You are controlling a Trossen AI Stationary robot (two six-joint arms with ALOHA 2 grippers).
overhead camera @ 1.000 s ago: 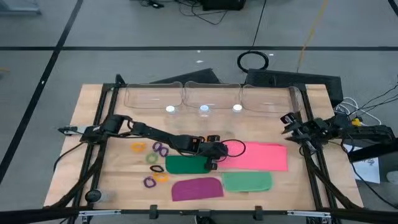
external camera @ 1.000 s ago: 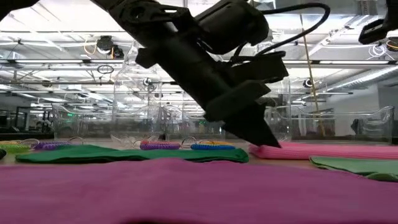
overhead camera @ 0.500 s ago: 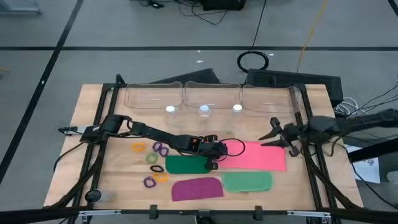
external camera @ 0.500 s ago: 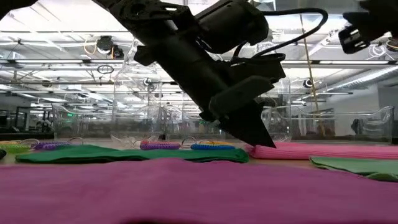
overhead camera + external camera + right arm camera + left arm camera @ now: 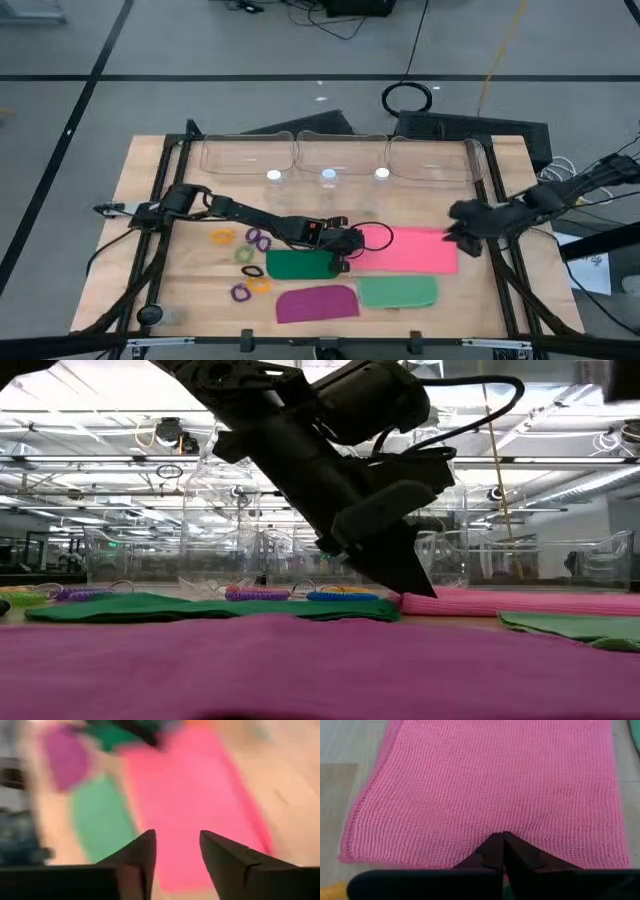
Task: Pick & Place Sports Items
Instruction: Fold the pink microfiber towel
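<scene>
Pinching the near end of the pink rectangle (image 5: 485,785) with the left gripper (image 5: 502,842), fingers shut tight together on the knit edge. Could slip off, since only a tiny bit of cloth looks caught. Could also drag the dark green piece (image 5: 300,264) just beside it.

Hanging over the far end of the same pink piece, the right gripper (image 5: 176,845), fingers apart and holding nothing. Might pull the cloth two ways, or bump the left arm's cable loop (image 5: 377,237) arching above the pink.

Close by: light green piece (image 5: 397,291), purple piece (image 5: 316,302), small elastic rings (image 5: 246,255). Farther back, clear bins (image 5: 330,158) along the table (image 5: 150,180) edge.
</scene>
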